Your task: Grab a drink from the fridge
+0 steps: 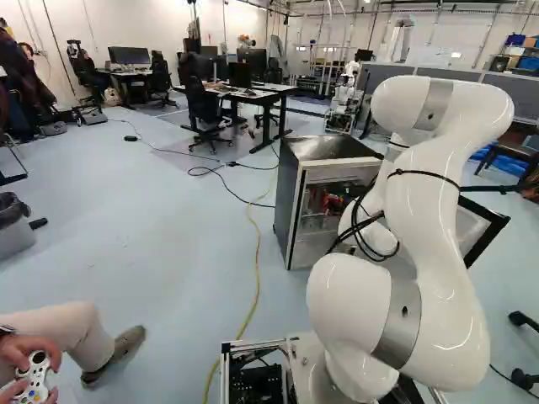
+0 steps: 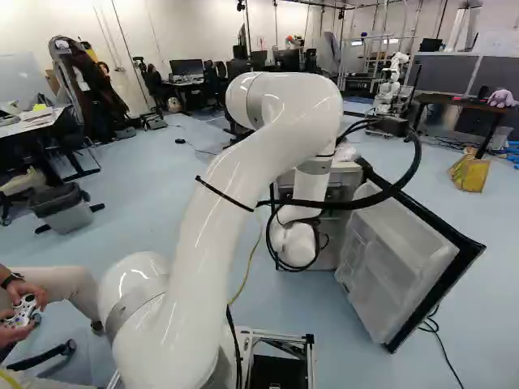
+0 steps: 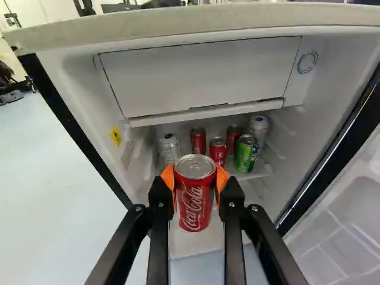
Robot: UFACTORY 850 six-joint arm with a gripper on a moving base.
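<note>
Presently, the gripper (image 3: 196, 177) is closed upon a red can (image 3: 195, 205): one orange pad (image 3: 168, 177) presses each side of its upper part, so the two fingers stand apart only by the width of the can. The can is upright, with its silver lid turned toward the wrist camera. It is seen before the shelf of the fridge (image 1: 291, 198); whether it is already past the front edge, I cannot tell.

Behind it, on the shelf, stand other drinks: a pale can (image 3: 169, 149) at one end, three red cans (image 3: 198, 141), a green can (image 3: 244, 154), and another pale can (image 3: 259, 126) behind the green one. Above them is a closed white flap (image 3: 199, 77).

The fridge door (image 2: 393, 267) is wide open, at the right of the right base view. The white arm (image 1: 442, 252) bends high and reaches forward to the fridge. On the floor, a yellow cable (image 1: 256, 269) runs beside the fridge, and farther away stands another robot (image 2: 389, 85).
</note>
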